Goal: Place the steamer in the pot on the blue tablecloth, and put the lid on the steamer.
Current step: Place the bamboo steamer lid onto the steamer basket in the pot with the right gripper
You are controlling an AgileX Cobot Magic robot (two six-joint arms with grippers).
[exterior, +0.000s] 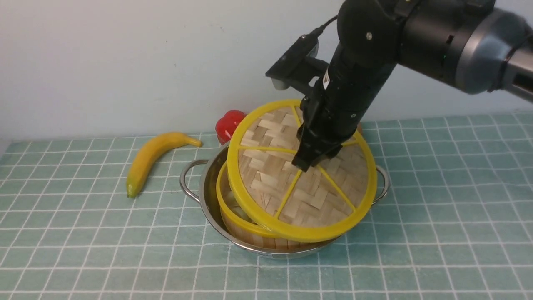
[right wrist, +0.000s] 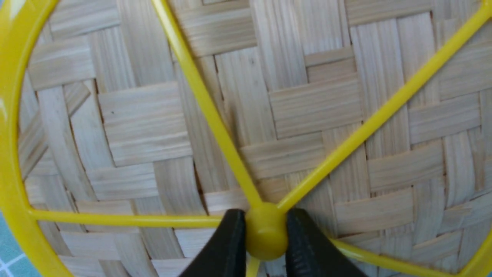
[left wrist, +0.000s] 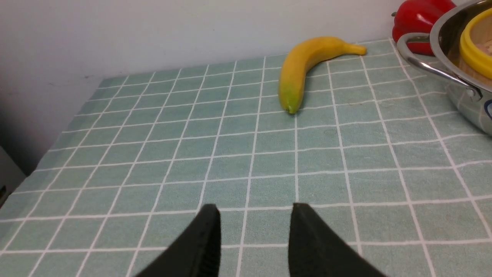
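Steamer (exterior: 245, 235) sits in pot (exterior: 208, 187). Right gripper (exterior: 306, 160) clenches lid (exterior: 266, 166) by knob (right wrist: 266, 232); lid tilted, not yet seated. Left gripper (left wrist: 253, 238) released, empty.

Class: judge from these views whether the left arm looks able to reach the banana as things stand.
Probably yes: the left claw is open and empty, and only bare blue tablecloth lies between it and the banana.

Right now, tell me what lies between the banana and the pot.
Only bare blue tablecloth; banana and pot stand apart, clearest in the left wrist view.
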